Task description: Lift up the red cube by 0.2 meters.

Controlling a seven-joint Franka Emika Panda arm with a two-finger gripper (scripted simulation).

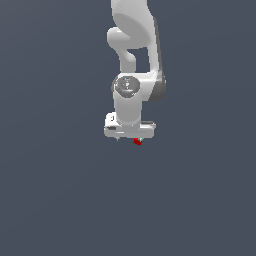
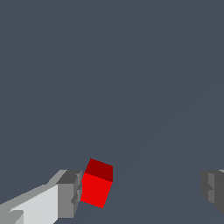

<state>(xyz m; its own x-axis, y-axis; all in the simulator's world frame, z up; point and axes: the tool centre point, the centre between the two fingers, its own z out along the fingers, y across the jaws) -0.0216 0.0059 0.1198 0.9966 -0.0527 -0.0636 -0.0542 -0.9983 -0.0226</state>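
Note:
The red cube (image 1: 137, 142) is a tiny bright red block that peeks out just below the white hand in the exterior view. In the wrist view the red cube (image 2: 98, 183) lies between the two fingers, tilted, right beside one grey finger pad (image 2: 70, 192). The other finger pad (image 2: 213, 187) stands far from it. My gripper (image 2: 142, 190) is open wide around the cube. In the exterior view the gripper (image 1: 130, 138) points straight down, low over the floor, and its fingers are mostly hidden by the hand.
The white arm (image 1: 132, 50) rises straight up above the hand. The ground (image 1: 60, 200) is a plain dark grey surface with nothing else on it in view.

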